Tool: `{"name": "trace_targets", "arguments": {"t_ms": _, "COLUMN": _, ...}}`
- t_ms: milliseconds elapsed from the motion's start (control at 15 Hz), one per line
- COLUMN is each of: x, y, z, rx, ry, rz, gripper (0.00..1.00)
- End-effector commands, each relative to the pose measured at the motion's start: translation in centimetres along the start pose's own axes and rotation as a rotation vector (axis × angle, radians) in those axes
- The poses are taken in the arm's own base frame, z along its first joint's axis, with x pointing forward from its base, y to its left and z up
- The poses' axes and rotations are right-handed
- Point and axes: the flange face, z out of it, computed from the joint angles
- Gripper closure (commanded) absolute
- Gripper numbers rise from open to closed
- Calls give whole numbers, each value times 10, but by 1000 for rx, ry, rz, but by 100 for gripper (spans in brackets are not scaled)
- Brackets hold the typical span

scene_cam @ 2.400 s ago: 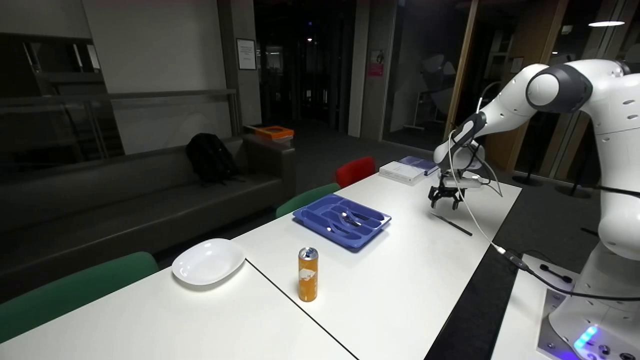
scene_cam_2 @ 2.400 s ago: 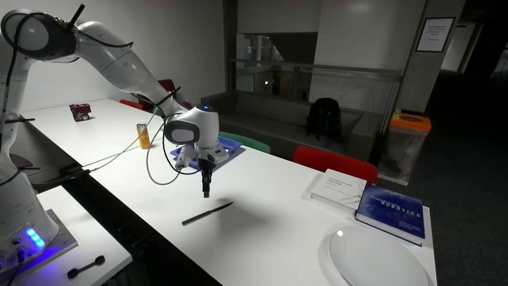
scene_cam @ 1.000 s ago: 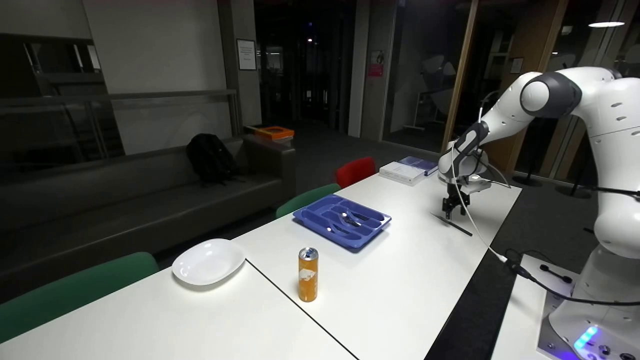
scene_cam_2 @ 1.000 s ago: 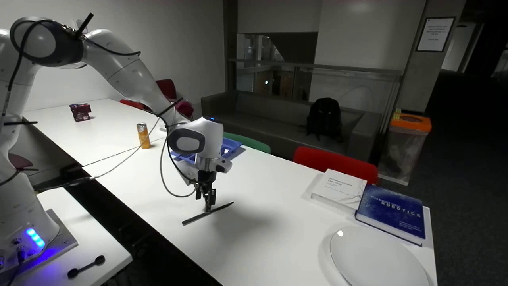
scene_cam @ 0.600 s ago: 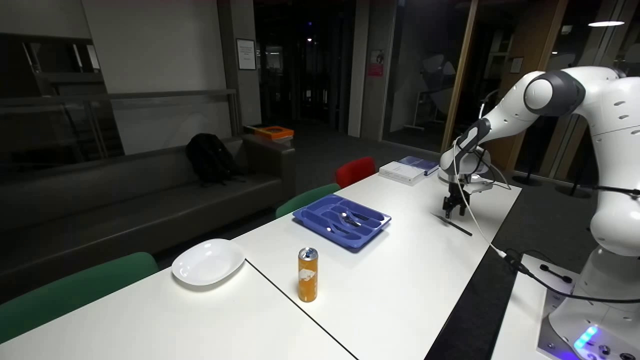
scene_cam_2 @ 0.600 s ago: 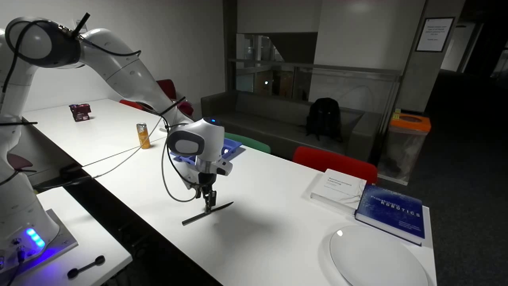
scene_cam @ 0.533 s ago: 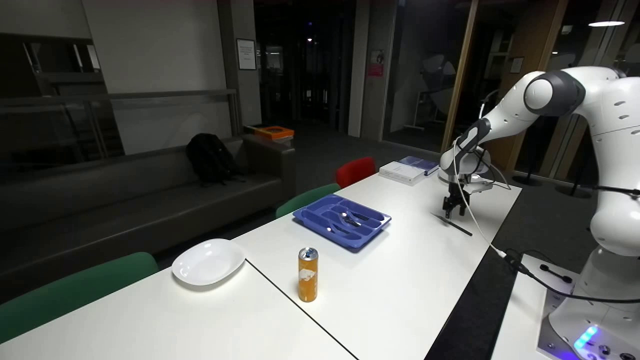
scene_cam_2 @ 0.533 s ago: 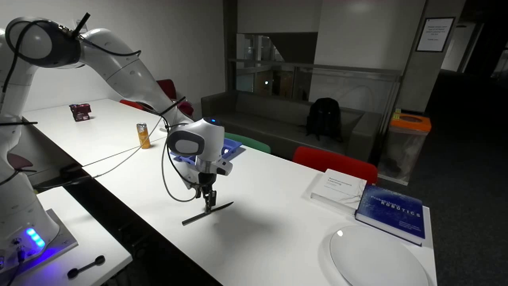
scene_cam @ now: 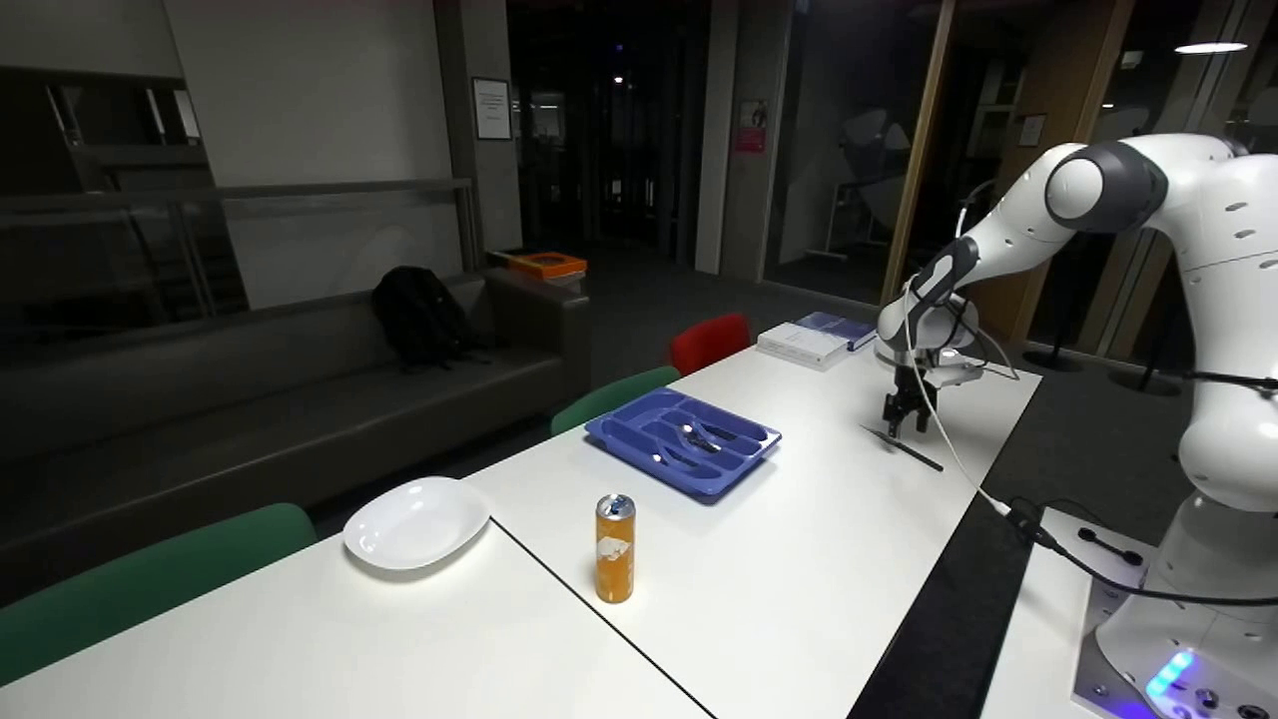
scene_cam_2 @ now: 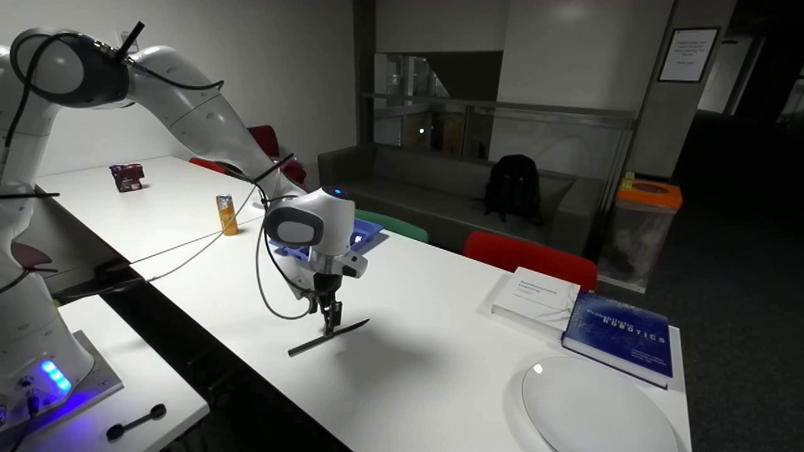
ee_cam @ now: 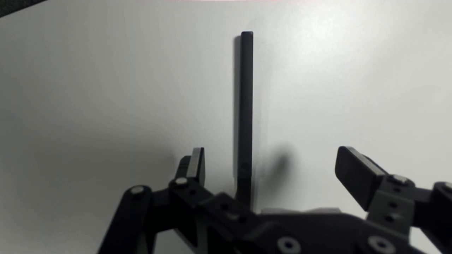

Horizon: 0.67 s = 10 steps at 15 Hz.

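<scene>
Straddling the knife (ee_cam: 246, 102), the tool (ee_cam: 272, 154) stands spread, well apart from the blue tray (scene_cam: 631, 436) holding cutlery (scene_cam: 703, 441).

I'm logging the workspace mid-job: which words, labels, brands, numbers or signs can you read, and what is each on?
"Probabilistic ROBOTICS": blue book, cover.
"Reinforcement Learning", slightly blurred: white book, cover.
Smaller cover print: too small to read.
Framed notice: too small to read.
Red poster: too small.
Wall sheet: too small.
Bin stickers: too small.
Orange can: print too blurred to read.
Knife: no lettering visible.
</scene>
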Motion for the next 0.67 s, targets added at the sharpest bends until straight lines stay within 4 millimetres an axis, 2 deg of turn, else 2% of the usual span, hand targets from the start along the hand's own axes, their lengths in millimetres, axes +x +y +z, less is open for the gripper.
{"name": "trace_targets", "arguments": {"t_ms": 0, "x": -2, "y": 7, "z": 1, "rx": 18, "ry": 0, "rz": 13, "gripper": 0}}
{"name": "trace_targets", "arguments": {"t_ms": 600, "x": -15, "y": 41, "z": 16, "rx": 53, "ry": 90, "rz": 127, "gripper": 0}}
